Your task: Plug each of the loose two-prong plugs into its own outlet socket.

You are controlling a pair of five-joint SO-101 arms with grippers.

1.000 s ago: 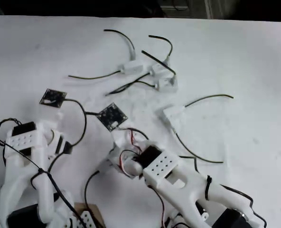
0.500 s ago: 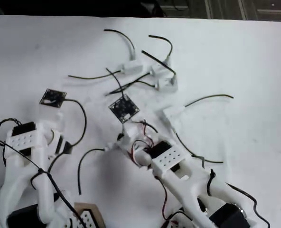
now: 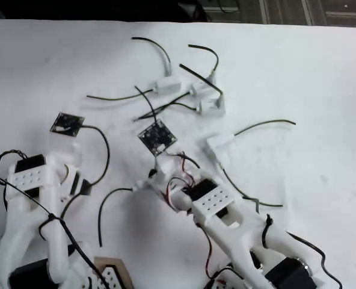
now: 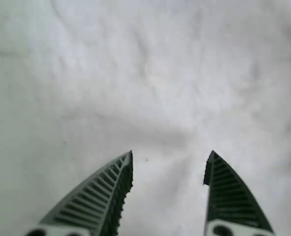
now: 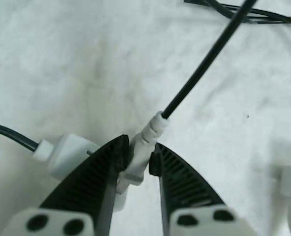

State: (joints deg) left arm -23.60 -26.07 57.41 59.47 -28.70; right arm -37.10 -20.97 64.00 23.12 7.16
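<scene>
Right gripper (image 5: pixel 140 142): jaws narrow, pinched on a white plug (image 5: pixel 154 127) by its body. The plug's tapered end sticks out past my fingertips. Its black cable (image 5: pixel 204 61) runs straight away from me over the white table (image 5: pixel 62 59).

Just beside the held plug, against one of my fingers, lies a second white connector (image 5: pixel 67 150) with its own black lead (image 5: pixel 8 132) trailing off. I cannot tell whether the two are mated or merely touching.

High view: my right arm (image 3: pixel 226 217) comes in from the near edge, right of centre. The grip sits near the table's middle, just below the wrist's small black camera board (image 3: pixel 157 137). The second connector's lead loops back toward the near edge.

Left gripper (image 4: pixel 171 156): jaws wide apart, over white table surface. My left arm (image 3: pixel 27 192) sits at the near left corner, well apart from the held plug.

Far side of the table: three white connectors (image 3: pixel 199 90) bunched close together, their cables crossing. A fourth connector (image 3: pixel 220 143) lies alone to the right of my right gripper, near it but apart, with a cable arcing off toward the right
</scene>
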